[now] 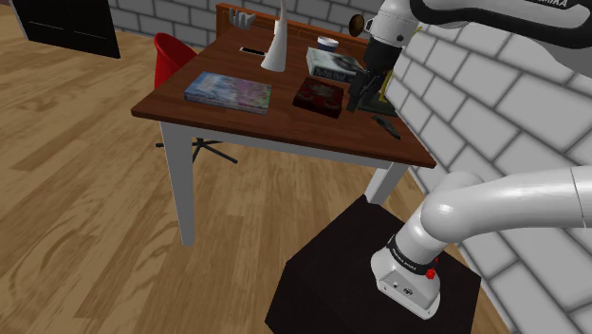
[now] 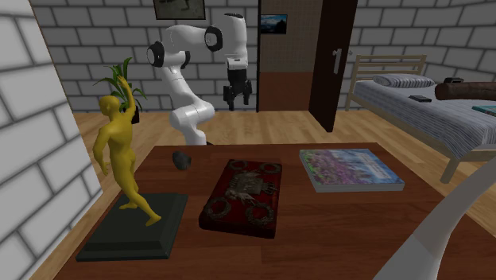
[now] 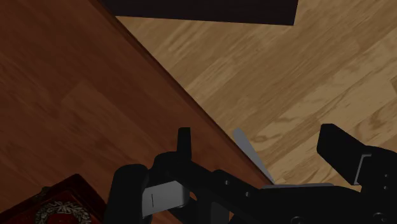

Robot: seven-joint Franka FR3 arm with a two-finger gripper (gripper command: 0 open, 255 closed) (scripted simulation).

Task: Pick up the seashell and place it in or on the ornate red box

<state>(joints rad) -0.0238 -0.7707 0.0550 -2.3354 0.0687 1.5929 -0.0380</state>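
The seashell [image 2: 181, 161] is a small dark grey lump on the brown table, near the edge that faces the arm; the shoulder view has it as a dark shape [image 1: 387, 126] near the table's right corner. The ornate red box [image 2: 245, 195] [image 1: 319, 95] lies flat mid-table, and its corner [image 3: 57, 205] shows beside my fingers. My black gripper [image 2: 238, 101] [image 1: 365, 93] [image 3: 262, 149] hangs open and holds nothing, above the table's edge, between the box and the shell's side. Its fingers [image 3: 184, 146] stand wide apart over the table edge and the wood floor.
A yellow figurine [image 2: 121, 155] on a dark base stands by the brick wall, close to the shell. A colourful book [image 2: 350, 169] lies past the box. A tall white curved ornament [image 1: 278, 43] and another book [image 1: 332, 63] stand at the table's back. A red chair [image 1: 175, 57] is tucked in.
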